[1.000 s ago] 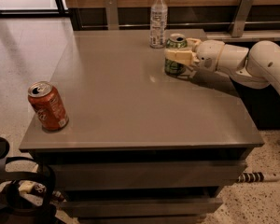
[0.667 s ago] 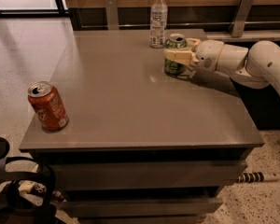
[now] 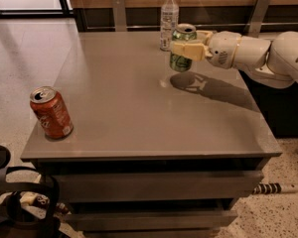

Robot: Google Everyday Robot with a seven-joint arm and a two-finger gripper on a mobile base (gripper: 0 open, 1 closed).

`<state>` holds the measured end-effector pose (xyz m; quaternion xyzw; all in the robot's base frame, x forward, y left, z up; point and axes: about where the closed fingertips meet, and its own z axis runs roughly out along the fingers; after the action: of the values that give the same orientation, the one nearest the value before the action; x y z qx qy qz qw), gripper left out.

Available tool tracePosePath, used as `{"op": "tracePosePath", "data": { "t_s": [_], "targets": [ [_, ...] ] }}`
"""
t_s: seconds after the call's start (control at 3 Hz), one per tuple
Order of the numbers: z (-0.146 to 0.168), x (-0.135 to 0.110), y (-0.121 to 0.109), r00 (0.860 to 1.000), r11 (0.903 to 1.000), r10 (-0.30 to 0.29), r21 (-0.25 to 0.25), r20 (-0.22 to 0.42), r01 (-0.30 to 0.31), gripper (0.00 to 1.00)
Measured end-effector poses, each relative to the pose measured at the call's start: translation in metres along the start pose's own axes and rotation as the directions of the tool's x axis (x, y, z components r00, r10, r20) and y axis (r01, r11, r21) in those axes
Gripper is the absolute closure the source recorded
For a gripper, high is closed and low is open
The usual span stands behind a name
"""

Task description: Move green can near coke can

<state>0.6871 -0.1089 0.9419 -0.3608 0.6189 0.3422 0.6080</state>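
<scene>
The green can is dark green with a silver top. My gripper is shut on it and holds it in the air above the right far part of the grey table. Its shadow falls on the table below and to the right. The cream fingers wrap across the can's middle. My white arm comes in from the right. The coke can, red-orange with a silver top, stands upright near the table's front left corner, far from the gripper.
A clear plastic bottle with a white cap stands at the table's far edge, just left of and behind the held can. Metal posts rise behind the table. Dark gear sits on the floor at the front left.
The green can stood on the table in my gripper's grasp; now it is lifted off the surface and a shadow shows beneath it. The coke can and the bottle have not moved.
</scene>
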Motion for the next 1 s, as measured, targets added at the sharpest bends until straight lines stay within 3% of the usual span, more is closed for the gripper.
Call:
{"op": "tracePosePath", "data": {
  "t_s": [0.33, 0.67, 1.0],
  "targets": [
    [-0.002, -0.004, 0.042, 1.0, 0.9999, 0.003, 0.01, -0.003, -0.003, 1.0],
    [0.006, 0.011, 0.108, 0.999, 0.9988, 0.004, -0.049, -0.037, -0.006, 1.0],
    [0.013, 0.024, 0.154, 0.998, 0.993, -0.008, -0.118, -0.062, 0.001, 1.0]
  ]
}}
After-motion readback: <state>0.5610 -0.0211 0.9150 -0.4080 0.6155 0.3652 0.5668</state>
